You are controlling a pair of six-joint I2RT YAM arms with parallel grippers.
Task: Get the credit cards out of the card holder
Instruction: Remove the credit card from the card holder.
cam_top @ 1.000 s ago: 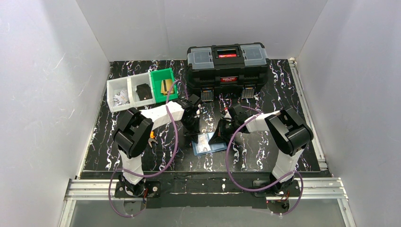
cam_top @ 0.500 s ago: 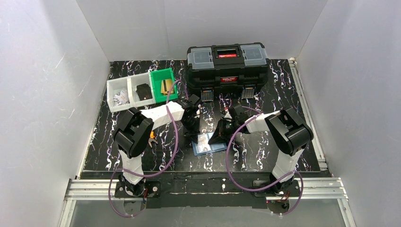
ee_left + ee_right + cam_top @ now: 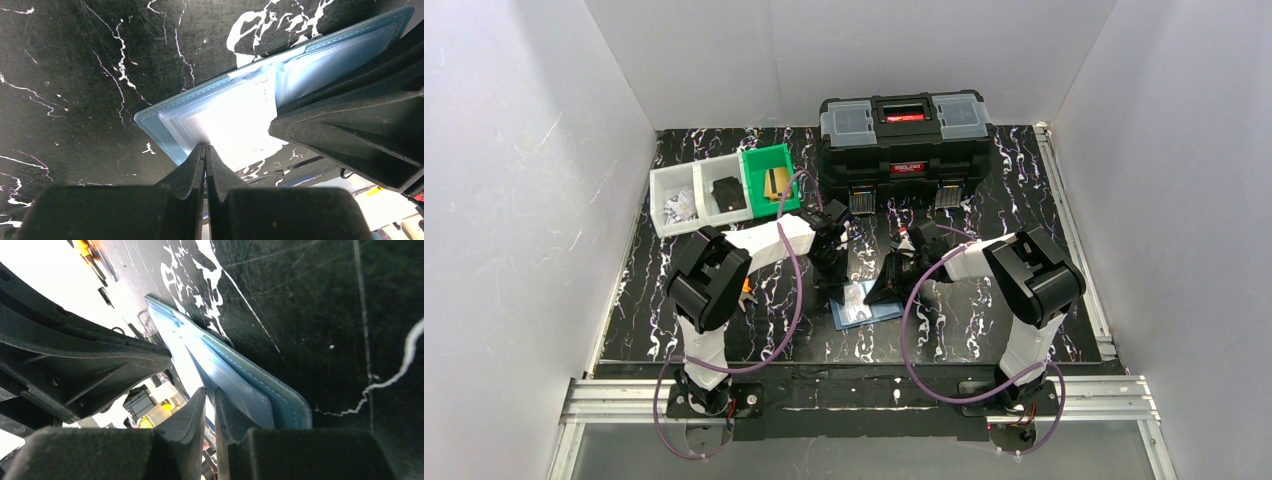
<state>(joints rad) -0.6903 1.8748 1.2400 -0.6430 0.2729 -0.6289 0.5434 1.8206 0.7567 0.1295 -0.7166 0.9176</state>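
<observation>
On a black, white-veined marbled tabletop boxed by white walls, two arms bend inward over one open teal-blue folding card holder lying near centre. At its clear sleeves the left gripper is pinched closed, grip unclear; the right gripper nips a light-blue panel. One black plastic toolbox stands behind.

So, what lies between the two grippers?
The open card holder, flat on the table. The top external view shows it, with the left gripper at its left part and right gripper near the fold.
</observation>
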